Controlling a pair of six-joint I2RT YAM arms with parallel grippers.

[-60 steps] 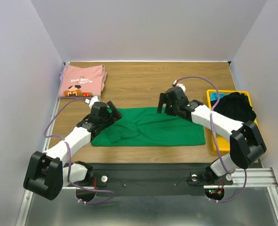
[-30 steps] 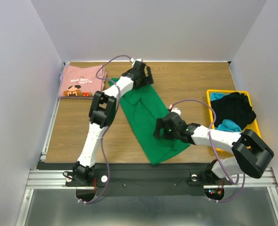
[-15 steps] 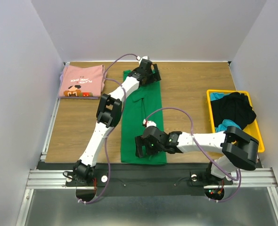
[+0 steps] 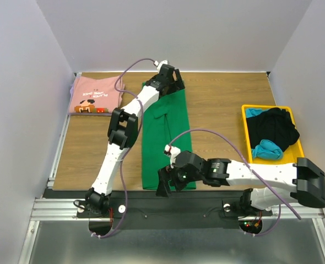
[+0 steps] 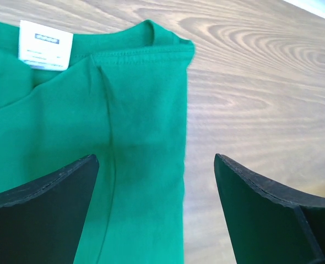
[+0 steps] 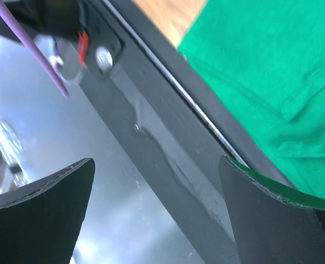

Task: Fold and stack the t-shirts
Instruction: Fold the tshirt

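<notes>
I see the pink shirt [image 4: 95,94] folded at the counter's [image 4: 223,104] far left corner. My left end effector [image 4: 169,78], fingers apart, hangs over the collar of the green shirt [image 4: 165,137], a long strip lying mid-counter. My right end effector [image 4: 163,186] gapes wide at its near hem; the tray [image 4: 244,118] sits far right

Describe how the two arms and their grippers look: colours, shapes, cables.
The left arm and right arm have white tube links joined by bulky black joints. A thin purple cable loops loosely along each. The left gripper and right gripper are black, with broad, flat, matte fingers tapering to blunt tips.
</notes>
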